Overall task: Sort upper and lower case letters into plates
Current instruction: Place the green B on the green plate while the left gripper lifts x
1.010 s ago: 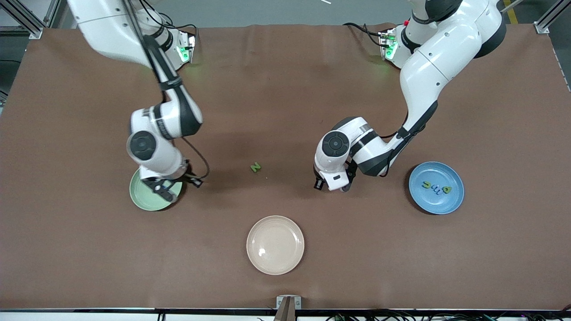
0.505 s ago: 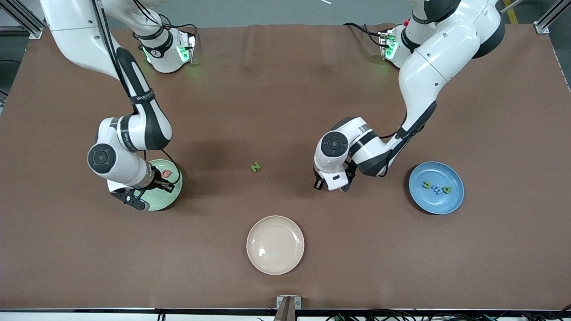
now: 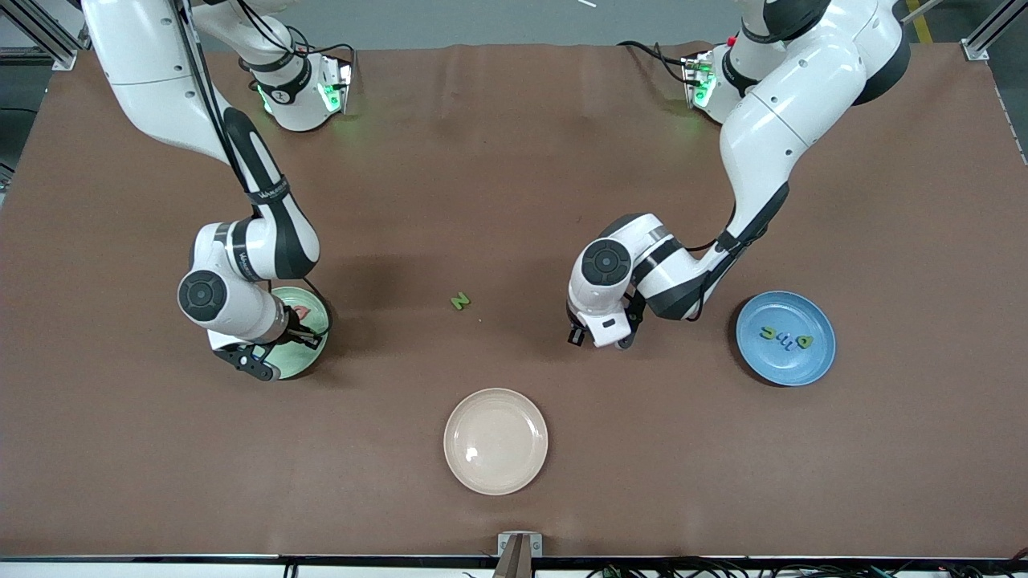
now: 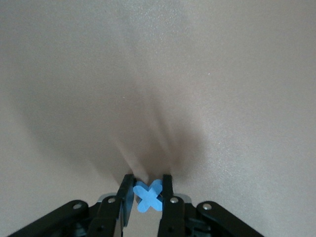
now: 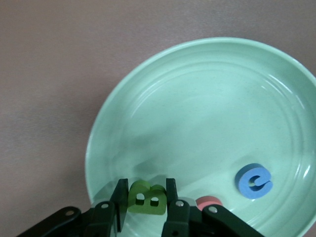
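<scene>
Over the mint green plate (image 5: 207,133), toward the right arm's end of the table, the right gripper (image 5: 146,200) is clamped on a green B (image 5: 146,198); it has shifted to the side over the plate since a second ago. A blue letter (image 5: 254,180) and a red one (image 5: 209,201), probably a G, lie inside. Low over bare table, the left gripper (image 4: 148,196) just snapped shut on a blue X (image 4: 148,195), so that's picked. Sky blue plate (image 3: 785,365) holds three or so letters; a green N (image 3: 459,301) still waits mid-table.
</scene>
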Controlling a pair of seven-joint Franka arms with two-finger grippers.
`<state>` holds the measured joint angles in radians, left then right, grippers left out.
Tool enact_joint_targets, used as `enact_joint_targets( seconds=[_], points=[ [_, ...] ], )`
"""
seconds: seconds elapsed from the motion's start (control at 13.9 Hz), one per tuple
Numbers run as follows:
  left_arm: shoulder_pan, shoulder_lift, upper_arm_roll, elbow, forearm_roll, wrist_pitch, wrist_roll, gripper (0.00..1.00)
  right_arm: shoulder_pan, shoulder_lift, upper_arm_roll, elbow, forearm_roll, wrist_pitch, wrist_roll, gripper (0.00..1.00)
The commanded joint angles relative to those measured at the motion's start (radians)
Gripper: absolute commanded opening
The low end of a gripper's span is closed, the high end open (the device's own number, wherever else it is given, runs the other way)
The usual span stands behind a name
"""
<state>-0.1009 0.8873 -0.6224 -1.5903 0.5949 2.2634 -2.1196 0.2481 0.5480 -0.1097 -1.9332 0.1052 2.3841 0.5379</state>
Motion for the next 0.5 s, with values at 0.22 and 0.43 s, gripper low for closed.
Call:
enact_joint_targets(
  seconds=[0.22, 0.43],
  points=[
    [0.027, -0.066, 0.015, 0.050, 0.002, -0.062, 0.128, 0.00, -0.024, -0.011, 0.013, -0.059, -0.004, 0.053, -0.019, 0.12],
    [0.121, -0.129, -0.008, 0.050, 0.000, -0.134, 0.318, 0.00, -0.023, -0.022, 0.013, -0.055, -0.004, 0.041, -0.036, 1.00]
  ],
)
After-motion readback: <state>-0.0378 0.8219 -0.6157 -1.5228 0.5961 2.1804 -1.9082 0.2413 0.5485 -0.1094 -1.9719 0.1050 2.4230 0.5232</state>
